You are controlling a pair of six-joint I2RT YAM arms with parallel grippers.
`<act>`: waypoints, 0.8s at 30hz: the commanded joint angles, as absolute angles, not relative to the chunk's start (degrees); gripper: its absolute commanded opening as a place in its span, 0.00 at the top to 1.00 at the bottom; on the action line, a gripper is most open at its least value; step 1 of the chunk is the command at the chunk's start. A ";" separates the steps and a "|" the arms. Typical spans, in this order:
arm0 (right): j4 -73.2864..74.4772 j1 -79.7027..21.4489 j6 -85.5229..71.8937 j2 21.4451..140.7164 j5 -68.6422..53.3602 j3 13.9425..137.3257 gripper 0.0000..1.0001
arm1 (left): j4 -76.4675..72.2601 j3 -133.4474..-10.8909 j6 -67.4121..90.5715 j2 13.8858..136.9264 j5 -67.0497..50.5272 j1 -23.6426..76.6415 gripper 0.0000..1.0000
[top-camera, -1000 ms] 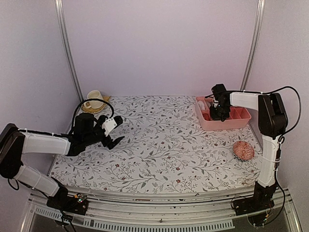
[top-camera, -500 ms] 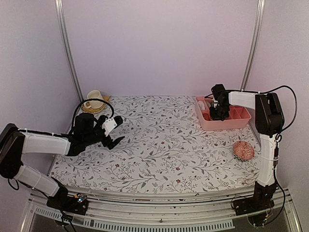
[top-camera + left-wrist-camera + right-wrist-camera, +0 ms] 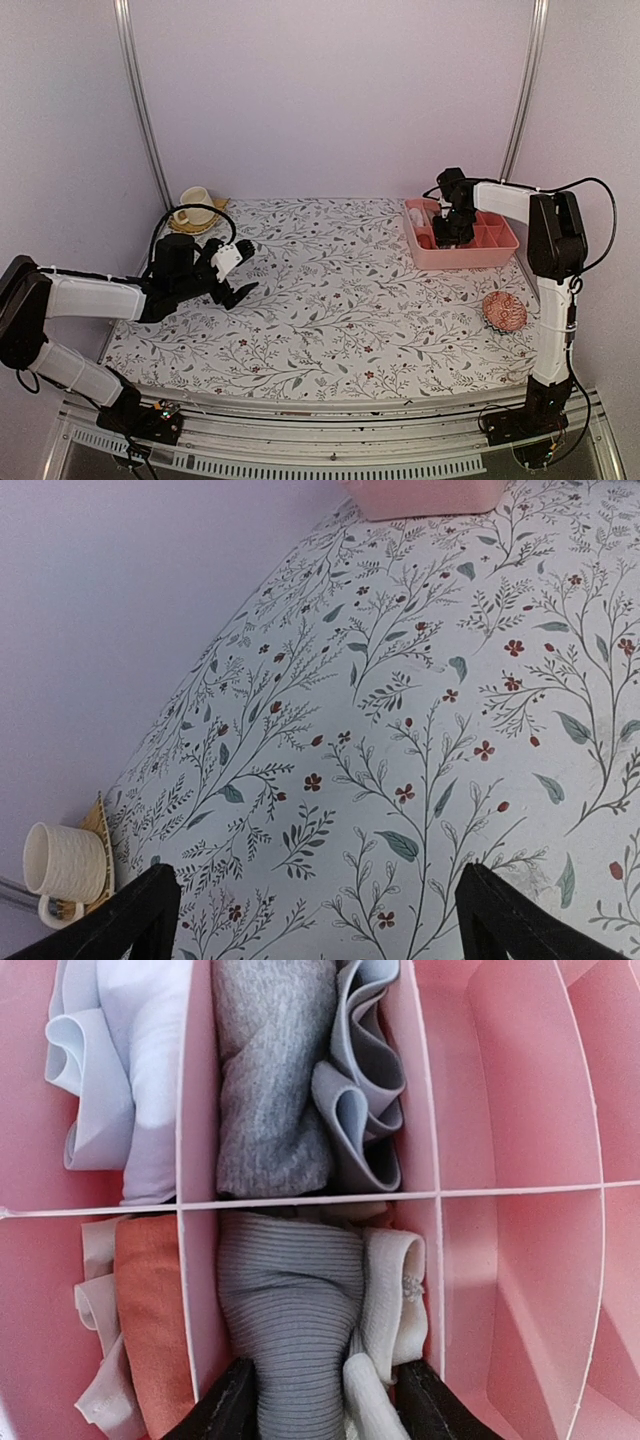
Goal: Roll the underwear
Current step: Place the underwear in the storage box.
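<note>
My right pincer (image 3: 322, 1405) has its jaws apart, one on each side of the rolled taupe brief (image 3: 290, 1290), which sits in a cell of the tray (image 3: 520, 1100). The grey brief (image 3: 268, 1080) lies rolled in the cell just beyond the fingertips. My left pincer (image 3: 318, 920) gapes wide above the tablecloth (image 3: 420, 680).

You see the left gripper (image 3: 243, 270) hanging wide open above the left side of the table (image 3: 340, 310), near a cup (image 3: 195, 203) at the far left corner. Your right gripper (image 3: 447, 232) reaches down into the pink tray (image 3: 500, 251) at the far right corner. A pink bowl (image 3: 504, 310) lies by the right edge.
</note>
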State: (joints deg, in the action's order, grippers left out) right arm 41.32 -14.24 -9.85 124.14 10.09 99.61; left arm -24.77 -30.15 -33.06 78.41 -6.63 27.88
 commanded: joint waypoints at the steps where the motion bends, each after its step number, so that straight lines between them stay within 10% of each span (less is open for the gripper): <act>1: 44.88 -15.13 -10.25 125.94 9.83 101.57 0.50 | -25.27 -29.97 -33.39 78.40 -7.27 27.25 0.02; 12: 46.68 -16.16 -10.45 122.73 13.41 103.71 0.46 | -25.14 -30.06 -33.38 78.44 -7.12 27.25 0.01; 24: 46.34 -17.16 -10.77 120.80 16.44 104.01 0.68 | -25.13 -30.07 -33.40 78.63 -7.14 27.24 0.01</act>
State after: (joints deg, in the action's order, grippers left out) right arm 45.71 -16.71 -10.33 124.05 14.66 102.72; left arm -24.75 -30.15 -33.06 78.41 -6.81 27.83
